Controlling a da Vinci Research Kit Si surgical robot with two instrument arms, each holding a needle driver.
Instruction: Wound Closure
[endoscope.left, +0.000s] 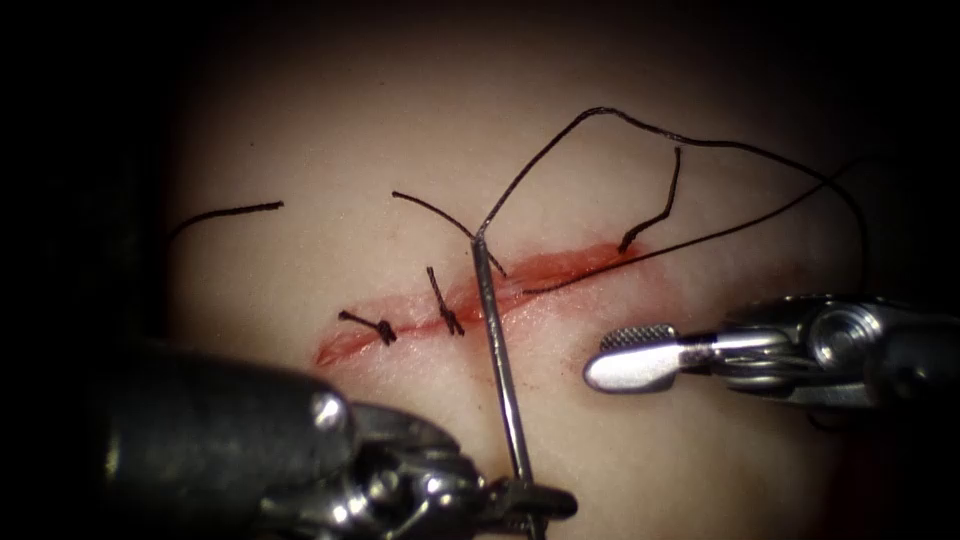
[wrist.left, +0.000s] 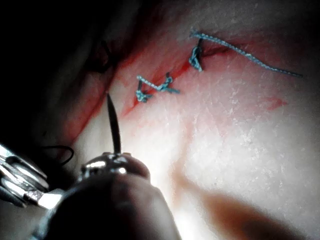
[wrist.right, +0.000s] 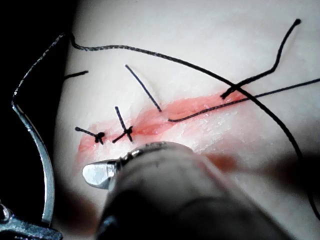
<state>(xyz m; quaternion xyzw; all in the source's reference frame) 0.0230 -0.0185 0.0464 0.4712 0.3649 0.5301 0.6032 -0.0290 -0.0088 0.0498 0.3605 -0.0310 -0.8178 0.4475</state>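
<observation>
The needle (endoscope.left: 497, 340) is gripped near its pointed end by the closed left tool (endoscope.left: 530, 500) below the cut (endoscope.left: 480, 290), lifted clear of the tissue (endoscope.left: 650, 470); its thread-bearing end stands over the cut, with the thread (endoscope.left: 640, 125) arching away above; the right tool (endoscope.left: 635, 358) hangs just right of the needle, jaws narrow and holding nothing. A good grip is judged to need firm, steady jaws, no twisting; knots (endoscope.left: 383, 330) left of the needle and loose thread ends (endoscope.left: 655, 205) are to be kept clear.

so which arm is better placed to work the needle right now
Left, probably: its tool already grips the needle near one end, clear of the tissue. The right tool holds nothing, beside the cut.
</observation>
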